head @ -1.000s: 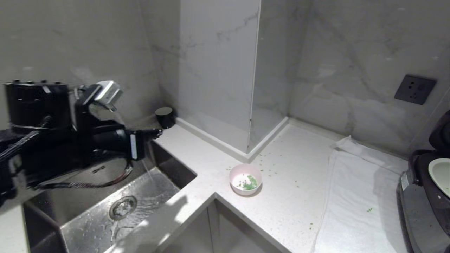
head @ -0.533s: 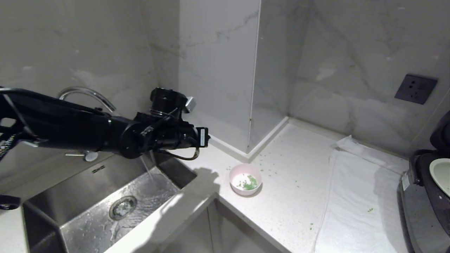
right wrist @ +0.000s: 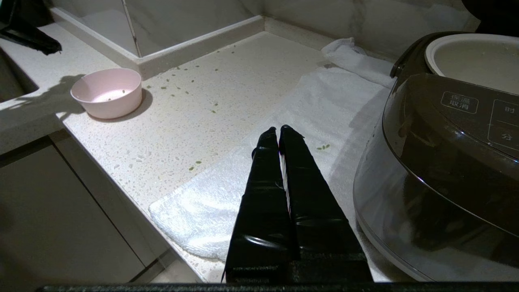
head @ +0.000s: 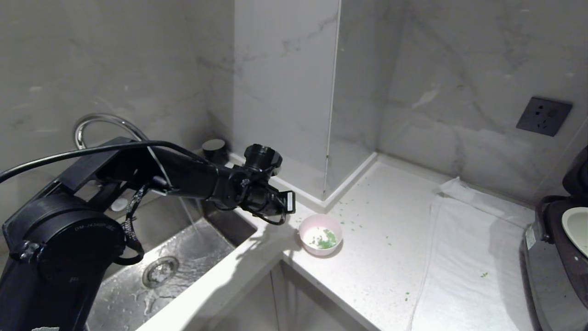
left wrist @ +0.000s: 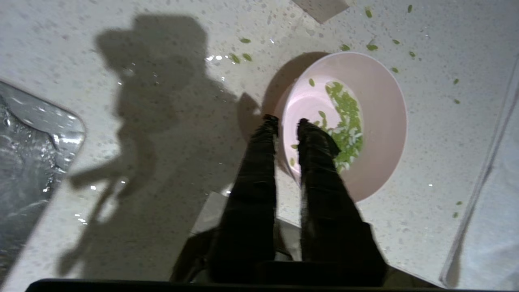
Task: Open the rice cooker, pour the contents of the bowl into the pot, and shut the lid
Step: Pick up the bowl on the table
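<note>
**Left gripper poised over the rim of the pink bowl**

The left gripper [left wrist: 288, 121] hangs just above the near rim of the small round bowl [left wrist: 377, 121], pink outside and pale inside. Its two black fingers [left wrist: 253, 170] stand slightly parted, with a narrow gap between the tips and nothing pinched. One tip lies outside the bowl wall, the other over its inside; whether either touches the rim cannot be told. Just beyond the inner fingertip, the contents [left wrist: 346, 125], small bright green bits mixed with a few white grains, lie heaped on the bowl's floor. More green bits [head: 363, 220] are strewn over the speckled white countertop [head: 367, 276] on the far side of the bowl from the gripper. Behind the gripper, under its arm, a steel sink [head: 193, 257] holds running water from a curved chrome tap [head: 98, 122].

The right gripper [right wrist: 279, 129] hovers over a white towel [right wrist: 243, 182] with its black fingers pressed together, holding nothing. Close beside it stands the large dark brown rounded rice cooker [right wrist: 438, 170], its lid [head: 579, 177] raised, and the pale greenish-white round pot [right wrist: 466, 61] sits exposed inside. The bowl is well apart from this gripper, across the counter.
</note>
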### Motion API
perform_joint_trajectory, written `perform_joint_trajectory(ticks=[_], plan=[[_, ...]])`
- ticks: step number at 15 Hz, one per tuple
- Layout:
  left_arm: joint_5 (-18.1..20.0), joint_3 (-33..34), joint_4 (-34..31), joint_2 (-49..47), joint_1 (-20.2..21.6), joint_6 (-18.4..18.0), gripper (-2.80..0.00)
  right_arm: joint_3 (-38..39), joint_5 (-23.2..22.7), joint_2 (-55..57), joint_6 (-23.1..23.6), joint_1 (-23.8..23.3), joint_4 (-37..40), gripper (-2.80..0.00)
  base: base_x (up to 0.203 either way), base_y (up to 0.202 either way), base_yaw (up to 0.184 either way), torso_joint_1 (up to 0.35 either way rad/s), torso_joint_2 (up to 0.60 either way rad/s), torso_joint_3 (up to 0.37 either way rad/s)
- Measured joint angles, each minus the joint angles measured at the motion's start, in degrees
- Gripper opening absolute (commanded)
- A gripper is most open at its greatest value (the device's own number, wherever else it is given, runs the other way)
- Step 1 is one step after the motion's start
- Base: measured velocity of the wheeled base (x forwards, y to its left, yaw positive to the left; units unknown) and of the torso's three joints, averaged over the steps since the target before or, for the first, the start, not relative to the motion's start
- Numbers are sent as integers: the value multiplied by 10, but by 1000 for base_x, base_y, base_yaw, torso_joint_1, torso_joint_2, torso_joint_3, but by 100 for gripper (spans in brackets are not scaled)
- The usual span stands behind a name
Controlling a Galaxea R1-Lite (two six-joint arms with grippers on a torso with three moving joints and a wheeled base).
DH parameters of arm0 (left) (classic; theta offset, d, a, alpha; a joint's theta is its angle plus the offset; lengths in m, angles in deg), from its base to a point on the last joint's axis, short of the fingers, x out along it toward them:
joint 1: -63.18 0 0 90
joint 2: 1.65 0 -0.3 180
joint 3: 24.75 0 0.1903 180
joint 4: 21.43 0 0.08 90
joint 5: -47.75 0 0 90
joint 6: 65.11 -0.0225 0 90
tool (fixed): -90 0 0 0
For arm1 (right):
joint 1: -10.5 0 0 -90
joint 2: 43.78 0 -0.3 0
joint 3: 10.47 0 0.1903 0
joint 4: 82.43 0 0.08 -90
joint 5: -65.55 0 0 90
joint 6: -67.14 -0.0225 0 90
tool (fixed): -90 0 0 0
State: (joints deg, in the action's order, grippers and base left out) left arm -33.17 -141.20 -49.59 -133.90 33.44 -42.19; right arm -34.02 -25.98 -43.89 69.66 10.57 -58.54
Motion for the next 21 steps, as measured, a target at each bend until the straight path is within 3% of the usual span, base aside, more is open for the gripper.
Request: perform_joint_trajectory(ticks=[4,10,13,17,21], plan=[[17,-3,0,-15,-11,9,0,0,0,0,0,0,0,-280,0,0,0,0,0,0],[7,-11,0,-49,-36,9,0,0,0,0,0,0,0,-280,0,0,0,0,0,0],[-19,-40,-7,-73,-48,7,0,0,0,0,0,0,0,-280,0,0,0,0,0,0],[-31,-158,-128,-105,-50,4,0,0,0,0,0,0,0,-280,0,0,0,0,0,0],[-64,-191,-209,-130,-53,-14,0,0,0,0,0,0,0,-280,0,0,0,0,0,0]])
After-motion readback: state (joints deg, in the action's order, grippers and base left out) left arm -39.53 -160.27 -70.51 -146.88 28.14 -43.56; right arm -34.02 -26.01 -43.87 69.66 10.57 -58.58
